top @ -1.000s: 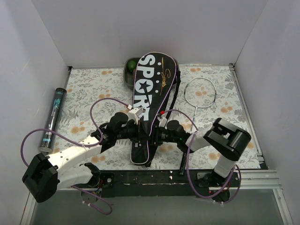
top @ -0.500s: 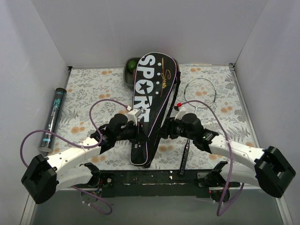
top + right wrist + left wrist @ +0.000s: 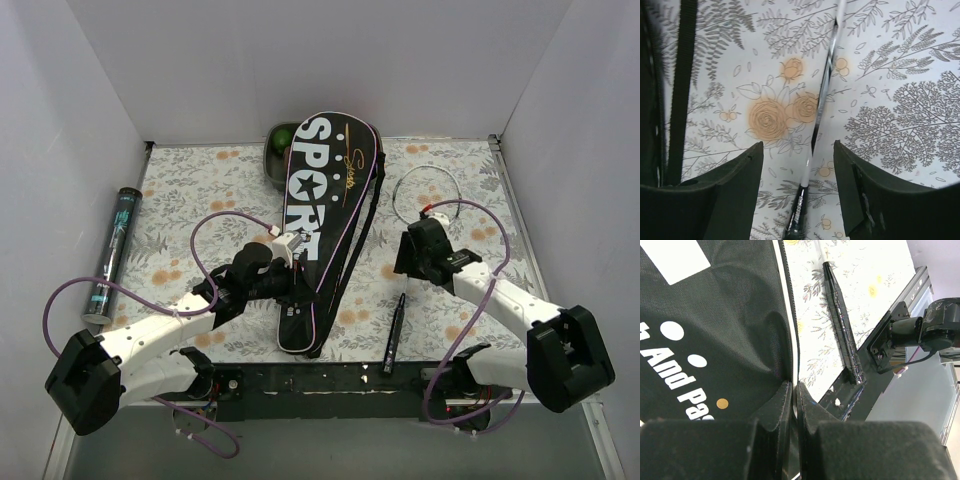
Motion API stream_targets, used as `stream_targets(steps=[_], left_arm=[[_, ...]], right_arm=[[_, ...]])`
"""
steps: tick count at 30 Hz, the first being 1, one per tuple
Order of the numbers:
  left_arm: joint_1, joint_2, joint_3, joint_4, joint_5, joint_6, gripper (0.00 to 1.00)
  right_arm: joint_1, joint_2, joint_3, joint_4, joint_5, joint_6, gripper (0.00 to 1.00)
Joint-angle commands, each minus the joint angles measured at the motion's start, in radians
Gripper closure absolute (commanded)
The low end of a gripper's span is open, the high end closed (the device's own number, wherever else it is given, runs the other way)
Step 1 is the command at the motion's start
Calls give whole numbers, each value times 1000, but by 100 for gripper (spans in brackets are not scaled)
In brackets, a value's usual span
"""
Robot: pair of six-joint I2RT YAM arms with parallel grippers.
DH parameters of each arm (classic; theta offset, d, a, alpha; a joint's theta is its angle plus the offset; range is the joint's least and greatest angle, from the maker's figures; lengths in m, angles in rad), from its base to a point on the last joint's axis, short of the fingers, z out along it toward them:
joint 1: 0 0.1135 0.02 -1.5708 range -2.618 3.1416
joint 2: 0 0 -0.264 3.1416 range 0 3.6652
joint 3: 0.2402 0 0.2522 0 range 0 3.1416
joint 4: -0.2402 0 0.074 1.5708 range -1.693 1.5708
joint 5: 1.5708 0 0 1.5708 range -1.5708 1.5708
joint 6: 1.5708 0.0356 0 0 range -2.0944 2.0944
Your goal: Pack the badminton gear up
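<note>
The black cover (image 3: 325, 190) lettered "SPORT" lies lengthwise down the middle of the table. My left gripper (image 3: 292, 286) is shut on its edge near the narrow end. In the left wrist view the jaws (image 3: 794, 392) pinch the white-piped rim of the cover (image 3: 715, 320). One racket lies to the right of the cover, with its pale head (image 3: 426, 196) far and its black handle (image 3: 394, 336) near. My right gripper (image 3: 412, 256) is open just above its thin shaft (image 3: 823, 95), which runs between the fingers (image 3: 799, 187). No second racket shows.
A dark shuttlecock tube (image 3: 113, 255) lies along the left wall. A grey tray (image 3: 277, 146) with green toy food sits behind the cover's wide end. The cover's black strap (image 3: 682, 85) lies left of the right gripper. A black rail (image 3: 330, 380) borders the near edge.
My right arm has left the cover's right edge and swung right and farther out, over the racket's shaft, with its jaws open. My left gripper has kept its hold on the cover.
</note>
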Motion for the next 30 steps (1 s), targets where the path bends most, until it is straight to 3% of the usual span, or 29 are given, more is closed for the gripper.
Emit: stream_targets(steps=[1, 13, 18, 21, 22, 30], left_arm=[[-6, -32, 4, 18, 29, 3, 100], [-4, -43, -7, -4, 26, 16, 100], [-4, -37, -2, -11, 29, 25, 100], [-4, -25, -1, -8, 42, 26, 100], [-4, -23, -2, -7, 42, 26, 100], [-4, -15, 16, -10, 40, 29, 100]], right_arm=[[-39, 41, 56, -25, 64, -19, 36], [-99, 260, 115, 32, 30, -23, 37], [-99, 303, 118, 58, 10, -20, 43], [-99, 317, 119, 56, -2, -26, 72], [-99, 323, 118, 56, -5, -28, 98], [-97, 241, 124, 39, 50, -20, 99]])
